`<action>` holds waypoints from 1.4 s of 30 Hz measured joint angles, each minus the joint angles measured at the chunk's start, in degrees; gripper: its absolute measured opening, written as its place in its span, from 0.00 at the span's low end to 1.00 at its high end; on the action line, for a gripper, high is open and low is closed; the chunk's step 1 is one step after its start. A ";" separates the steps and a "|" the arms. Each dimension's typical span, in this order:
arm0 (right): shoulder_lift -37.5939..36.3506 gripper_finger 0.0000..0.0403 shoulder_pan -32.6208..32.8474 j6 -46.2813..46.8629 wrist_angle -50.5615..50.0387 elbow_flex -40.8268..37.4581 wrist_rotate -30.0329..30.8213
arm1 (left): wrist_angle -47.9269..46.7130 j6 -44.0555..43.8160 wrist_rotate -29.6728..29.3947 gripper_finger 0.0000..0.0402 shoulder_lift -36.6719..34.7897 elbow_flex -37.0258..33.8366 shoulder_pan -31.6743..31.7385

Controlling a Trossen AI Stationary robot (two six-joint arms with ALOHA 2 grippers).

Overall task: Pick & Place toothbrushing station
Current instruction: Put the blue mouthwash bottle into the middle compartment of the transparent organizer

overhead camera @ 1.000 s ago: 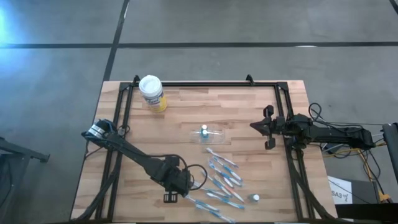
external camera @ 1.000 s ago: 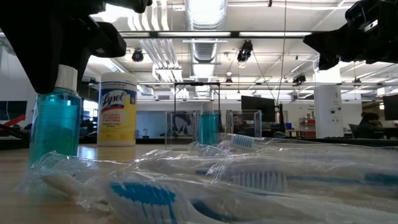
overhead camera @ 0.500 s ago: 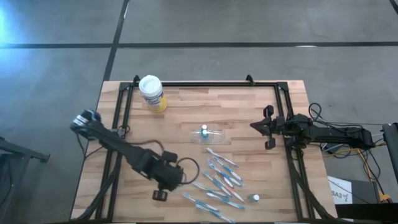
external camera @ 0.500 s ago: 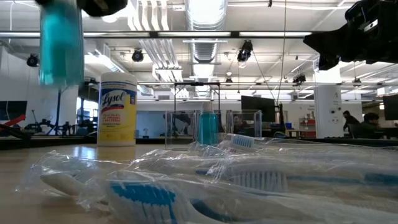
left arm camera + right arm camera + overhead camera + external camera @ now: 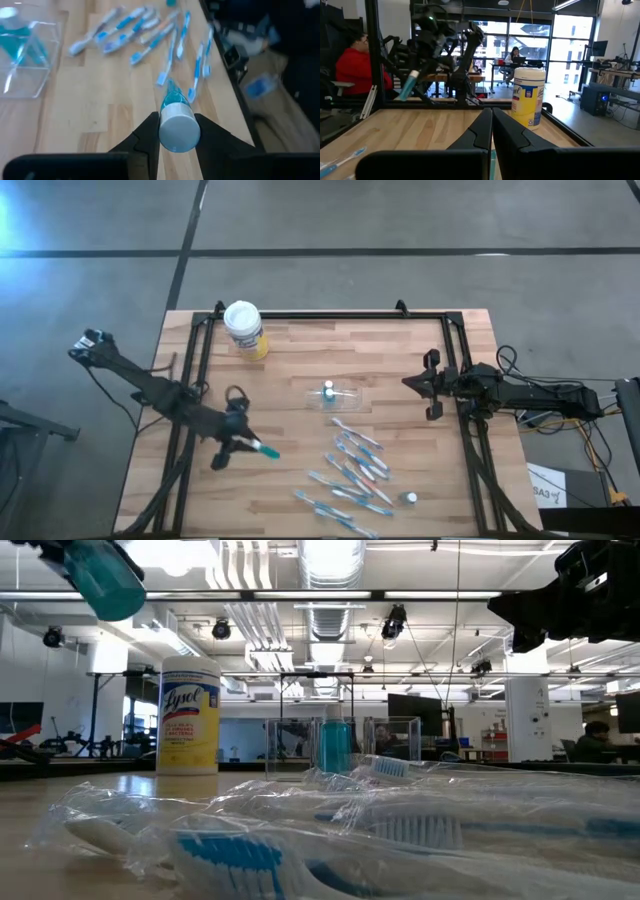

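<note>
On the pale wood-plank table (image 5: 300, 480), seen from above, a loose scatter of thin blue-and-white toothbrushes (image 5: 350, 475) lies toward the near right, with a tiny white round-topped tube (image 5: 410, 499) just beside its outer edge. A small clear plastic box stands at the table's middle with a teal bottle showing inside it. A yellow canister (image 5: 245, 330) with a round white lid stands near the far left corner. The left gripper (image 5: 240, 444) hangs over the table's left part, pinching a slim teal bottle (image 5: 266, 450) with a white cap, tilted on its side. The right gripper (image 5: 418, 383) waits at the table's right edge, well apart from the brushes.

From table height, the toothbrushes (image 5: 330, 840) fill the foreground in crinkled clear wrappers, bristles white and blue. The canister (image 5: 189, 715) stands upright behind them, a printed cylinder. The teal bottle (image 5: 100, 575) hangs tilted at the upper left, clear of the table. A box of clear sheet (image 5: 340, 747) stands farther back with a teal bottle inside it.

From the left wrist, two dark fingers (image 5: 145, 137) clamp the bottle (image 5: 177, 125) by its neck, its smooth white cap toward the camera, the brushes (image 5: 150, 35) spread on the wood beyond.

From the right wrist, the dark fingers (image 5: 480, 132) are pressed together, holding nothing; the canister (image 5: 528, 97) stands ahead.
</note>
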 joint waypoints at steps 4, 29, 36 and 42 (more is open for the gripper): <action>0.00 0.02 -0.02 0.09 0.02 0.00 0.00 | 3.95 -2.48 -1.23 0.24 -8.59 -7.93 -0.02; 0.00 0.02 -0.01 0.09 0.07 0.00 0.03 | -5.16 -3.50 -9.93 0.24 -1.93 10.02 4.42; -0.02 0.02 -0.02 -0.04 0.09 0.00 0.11 | -18.63 -2.25 -12.43 0.24 14.65 30.82 10.80; -0.02 0.02 -0.01 -0.07 0.07 0.00 0.12 | -31.62 1.73 -9.27 0.24 29.96 48.00 18.40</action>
